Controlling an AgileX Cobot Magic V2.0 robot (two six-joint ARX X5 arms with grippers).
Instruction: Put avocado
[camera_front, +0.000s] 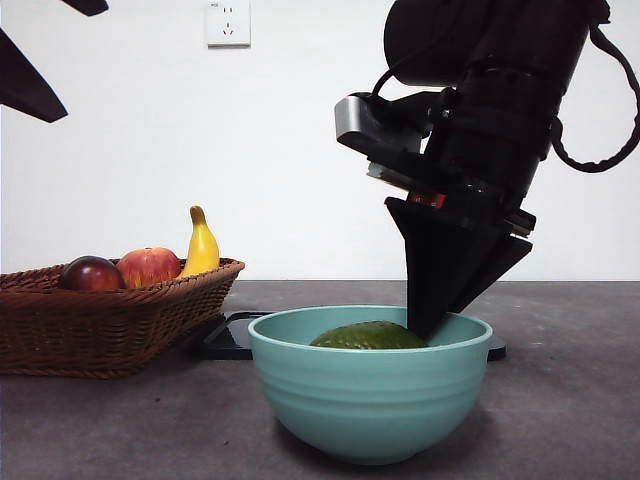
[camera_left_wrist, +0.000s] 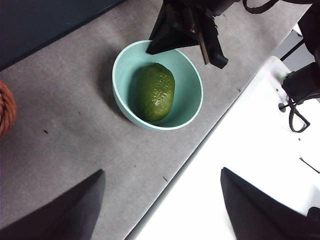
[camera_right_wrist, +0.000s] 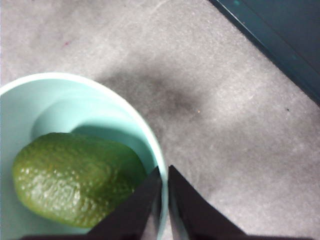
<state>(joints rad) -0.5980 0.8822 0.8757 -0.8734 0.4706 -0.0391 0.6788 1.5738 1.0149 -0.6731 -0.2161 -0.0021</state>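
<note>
The dark green avocado (camera_front: 368, 336) lies on its side inside the teal bowl (camera_front: 370, 400), free of any gripper. It also shows in the left wrist view (camera_left_wrist: 155, 92) and the right wrist view (camera_right_wrist: 75, 180). My right gripper (camera_front: 425, 330) points down at the bowl's rim (camera_right_wrist: 125, 110), beside the avocado. Its jaws are together with only a thin slit, and they hold the bowl's rim. It also shows in the left wrist view (camera_left_wrist: 150, 50). My left gripper (camera_left_wrist: 162, 171) is open and empty, high above the table away from the bowl.
A wicker basket (camera_front: 100, 320) on the left holds a red apple (camera_front: 148, 266), a dark red-purple fruit (camera_front: 92, 273) and a banana (camera_front: 201, 245). A flat black pad (camera_front: 225, 340) lies behind the bowl. The table's edge (camera_left_wrist: 200, 150) runs near the bowl.
</note>
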